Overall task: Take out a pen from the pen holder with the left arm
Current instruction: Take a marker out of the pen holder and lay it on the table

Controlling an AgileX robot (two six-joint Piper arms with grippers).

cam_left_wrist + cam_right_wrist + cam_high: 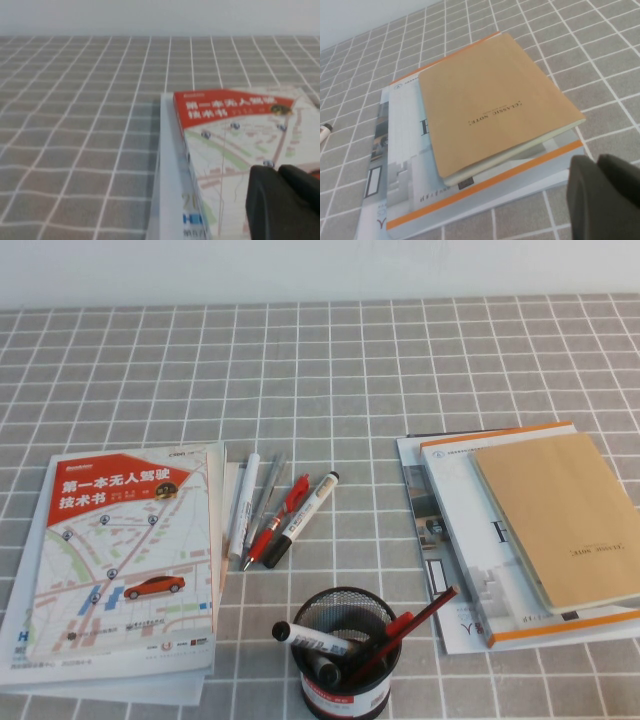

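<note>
left: map book (pixel 115 560) on table (pixel 330 370); left gripper (pixel 279 172) short of it | centre: loose pens (pixel 275 508) just right of map book | near centre: pen holder (pixel 340 702); pens (pixel 315 640) in it | right: notebook (pixel 560 520) atop stack (pixel 455 570); right gripper (pixel 597 162) by stack's edge

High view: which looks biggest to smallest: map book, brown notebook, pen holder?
1. map book
2. brown notebook
3. pen holder, smallest even though nearest the camera.
The left gripper, shut, sits short of the map book; the right gripper, shut, near the brown notebook; neither shows in this view.
</note>
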